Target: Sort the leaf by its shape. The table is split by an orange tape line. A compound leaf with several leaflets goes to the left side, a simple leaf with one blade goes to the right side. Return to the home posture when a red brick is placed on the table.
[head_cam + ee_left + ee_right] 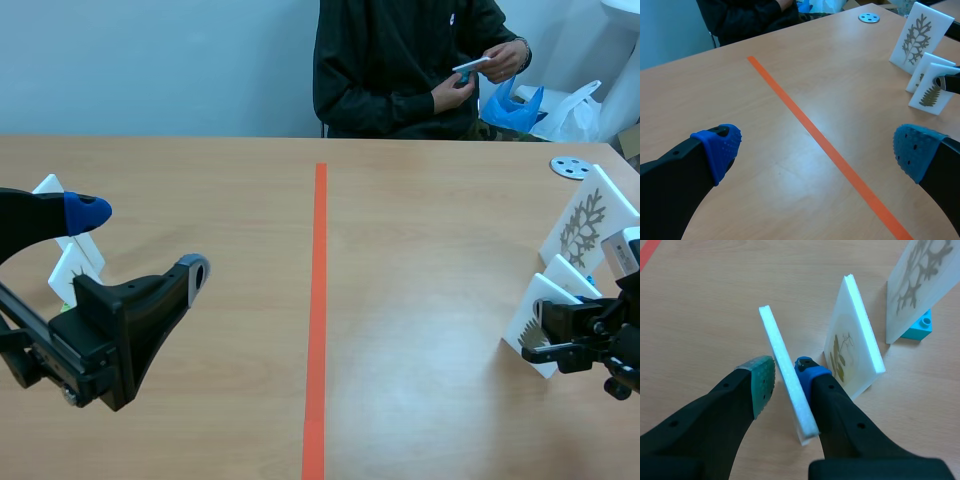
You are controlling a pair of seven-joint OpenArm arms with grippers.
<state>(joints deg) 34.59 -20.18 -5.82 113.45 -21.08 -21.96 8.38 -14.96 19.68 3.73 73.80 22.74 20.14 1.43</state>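
Observation:
A white card with a fern-like leaf (pixel 930 95) stands tilted on the table right of the orange tape line (pixel 318 300). My right gripper (pixel 787 372) straddles this card (pixel 775 335): the blue pad lies against one face and the green pad's tip meets the other. In the scene view the right gripper (pixel 545 335) sits at the card's (pixel 530 310) lower edge, near the right table edge. My left gripper (pixel 140 242) hangs open above the left half with nothing between its blue pads (pixel 720 147).
Just behind the gripped card stand a second leaf card (pixel 852 335) and a tall branching-leaf card (pixel 590 220) on a blue brick (pixel 919 330). Two white cards (pixel 72 268) stand behind the left gripper. A grey disc (pixel 571 167) lies far right. A person (pixel 400 60) sits across, holding a card.

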